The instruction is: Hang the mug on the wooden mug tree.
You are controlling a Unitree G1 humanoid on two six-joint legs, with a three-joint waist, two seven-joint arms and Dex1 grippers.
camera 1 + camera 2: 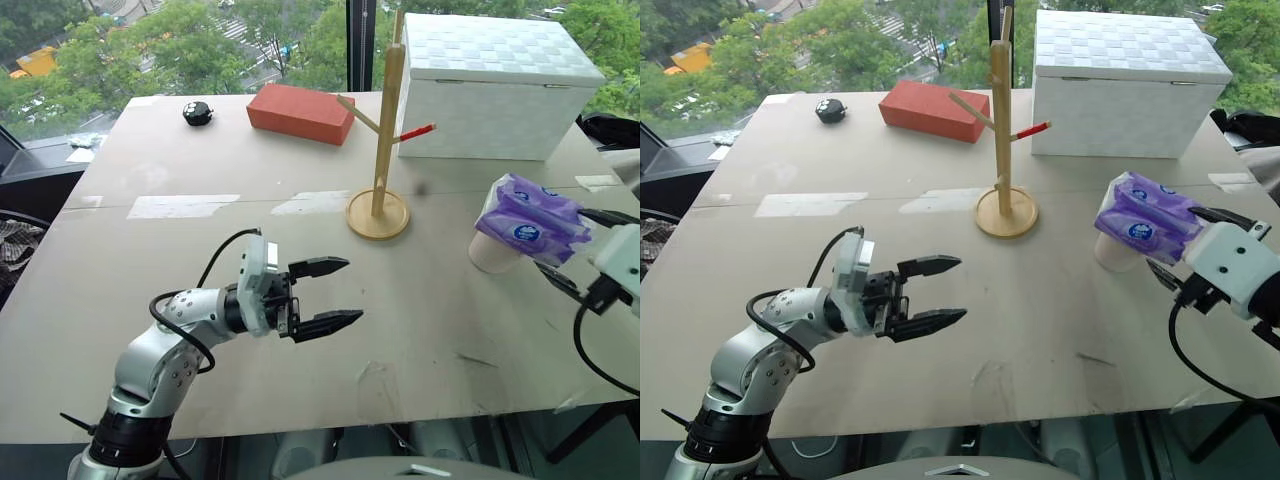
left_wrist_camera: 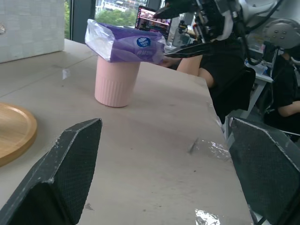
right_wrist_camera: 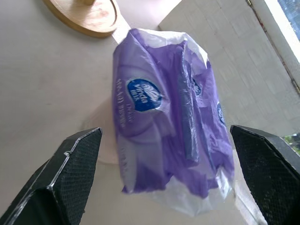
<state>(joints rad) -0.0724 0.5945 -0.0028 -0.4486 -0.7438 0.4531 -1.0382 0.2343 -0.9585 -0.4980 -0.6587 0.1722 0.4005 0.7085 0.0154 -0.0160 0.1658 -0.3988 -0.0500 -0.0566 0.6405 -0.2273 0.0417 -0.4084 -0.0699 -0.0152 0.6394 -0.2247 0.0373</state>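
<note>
Pale grey desk (image 1: 309, 361) filling the left eye view, carrying everything. Standing upright near the middle, toward the far edge: wooden mug tree (image 1: 385, 140) on its round base, red peg pointing toward the right edge. Sitting behind it at the far right corner: white woven box (image 1: 495, 85). Lying along the far edge: red brick-like block (image 1: 300, 112), with a small black object (image 1: 198, 113) further toward the far left corner. Standing near the right edge: mug (image 1: 492, 255), mostly covered by the purple-and-white tissue packet (image 1: 530, 220) lying across its top. Hovering over the near half of the desk: left gripper (image 1: 335, 292), pointing toward the right edge, fingers spread wide, gripping nothing. Reaching in from the right edge: right gripper (image 1: 565, 245), black fingers straddling the packet.

Showing the same layout in the right eye view.

Looking along the desk in the left wrist view: mug (image 2: 116, 80) upright on the surface, packet (image 2: 126, 42) resting on its rim, right gripper (image 2: 185, 29) behind it with its fingers at the packet's end.

Looking down in the right wrist view: packet (image 3: 168, 122) lying between the widely spread fingers (image 3: 70, 173), neither pad touching it; tree's base (image 3: 86, 16) beyond.
</note>
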